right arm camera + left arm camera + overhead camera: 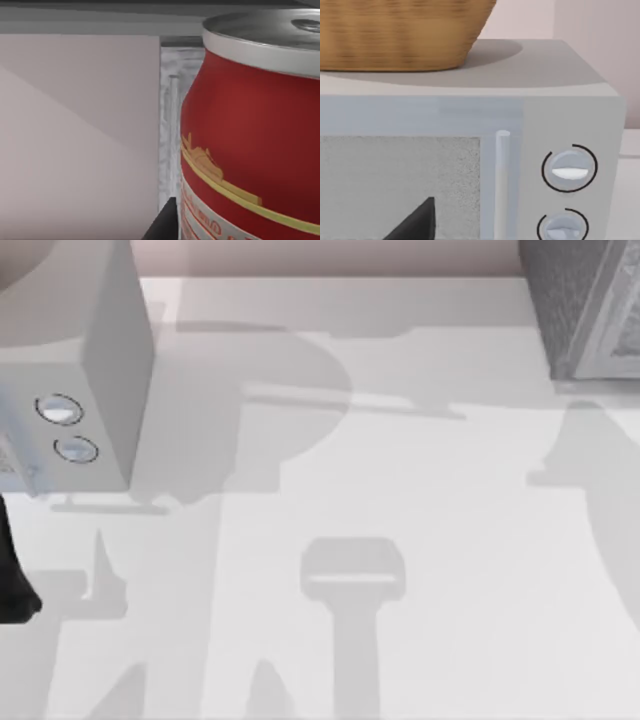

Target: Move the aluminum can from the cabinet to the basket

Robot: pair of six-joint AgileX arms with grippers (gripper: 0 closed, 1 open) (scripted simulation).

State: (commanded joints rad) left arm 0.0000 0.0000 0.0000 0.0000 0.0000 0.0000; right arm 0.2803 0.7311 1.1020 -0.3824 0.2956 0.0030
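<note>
Aluminum can (250, 130): stood upright in front of the cabinet (590, 310), right before my right wrist camera.
Basket (400, 32): sat atop the microwave (530, 115).
My jaws: state unreadable.

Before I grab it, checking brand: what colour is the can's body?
Red aluminum can; right wrist view.

My table (420, 490) was a pale, near-white surface crossed by soft grey shadows. At its left side stood a light grey microwave (70, 360), two round knobs (60, 410) on the face turned toward the table's middle; from my left wrist I saw a woven wicker basket (395, 35) sitting on the microwave's flat top. At the table's far right corner stood a grey cabinet (590, 310) with a speckled side.
</note>
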